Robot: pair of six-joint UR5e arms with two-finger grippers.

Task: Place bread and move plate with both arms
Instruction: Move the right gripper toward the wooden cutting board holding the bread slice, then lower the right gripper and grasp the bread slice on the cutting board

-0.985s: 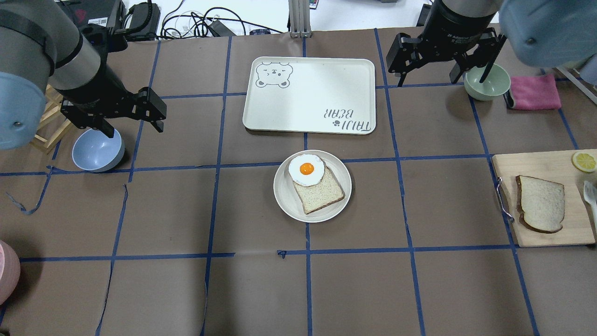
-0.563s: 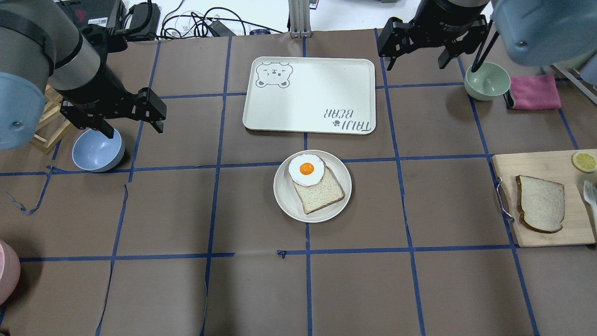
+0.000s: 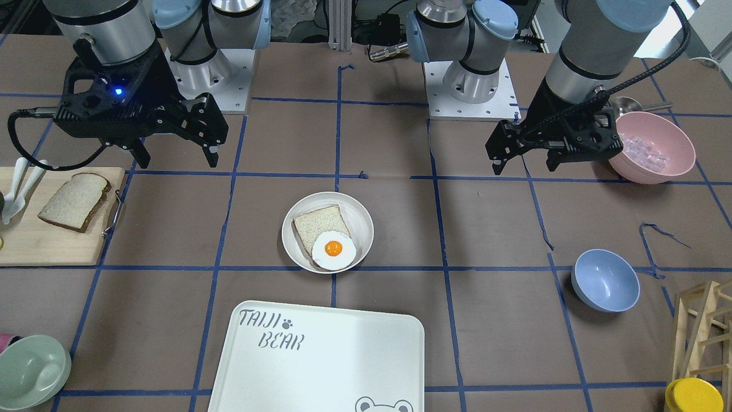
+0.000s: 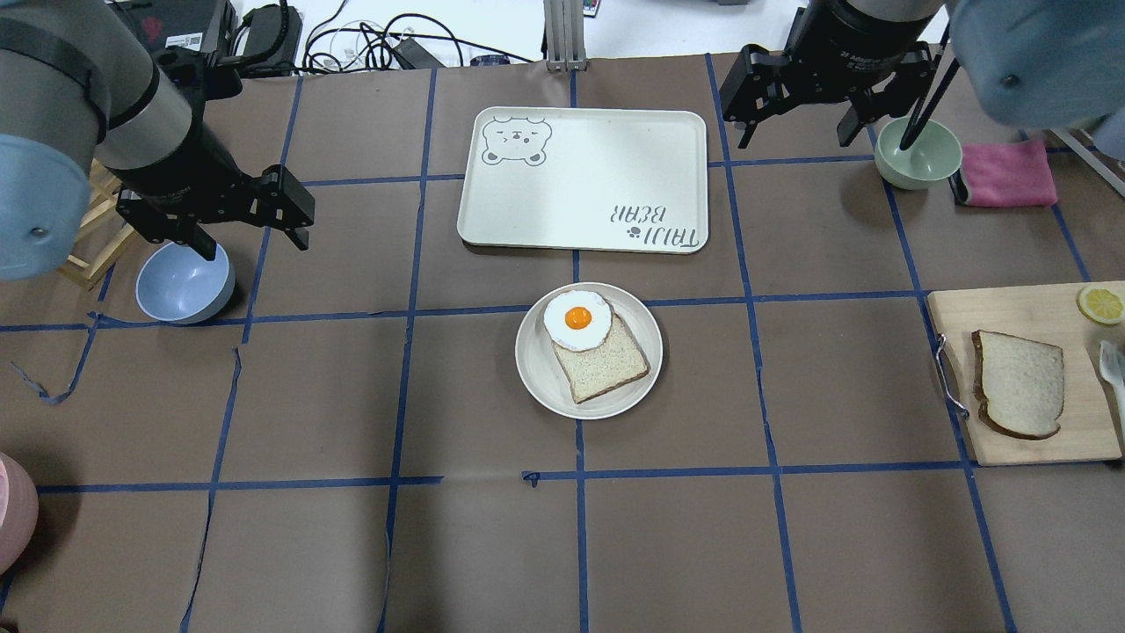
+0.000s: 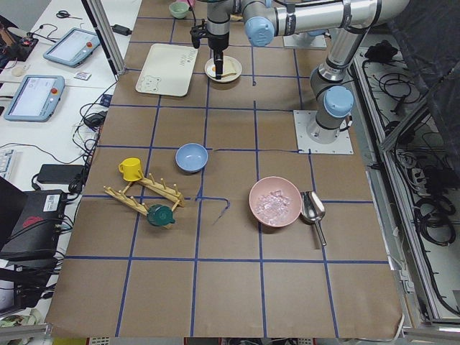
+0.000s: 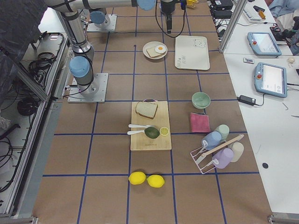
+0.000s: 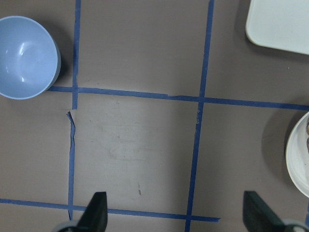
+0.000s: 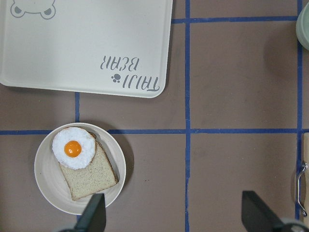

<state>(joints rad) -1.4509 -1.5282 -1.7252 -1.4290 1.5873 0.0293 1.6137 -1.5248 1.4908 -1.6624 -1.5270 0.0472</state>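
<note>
The bread [image 4: 1018, 384], a dark-crusted slice, lies on a wooden cutting board [image 4: 1011, 316] at the right; it also shows in the front view [image 3: 74, 201]. The round white plate [image 4: 534, 352] sits at the table's centre and holds a paler square slice with a fried egg [image 4: 577, 319]. My right gripper [image 4: 798, 139] hovers open and empty at the far right, high above the table between the plate and the cutting board. Its wrist view shows the plate [image 8: 46, 179] lower left. My left gripper [image 4: 255, 246] hovers open and empty at the left, above bare table.
The "TAIJI BEAR" tray [image 4: 584, 180] lies beyond the plate. A green bowl [image 4: 918, 154] and a pink cloth [image 4: 1006, 173] sit far right. A blue bowl [image 4: 185, 283] sits left, a pink bowl [image 3: 652, 147] near my left arm. A lemon slice [image 4: 1100, 304] lies on the board.
My right gripper moved toward the table's far edge and a little left, then came partly back. My left arm has hardly moved. Bread and plate have not moved.
</note>
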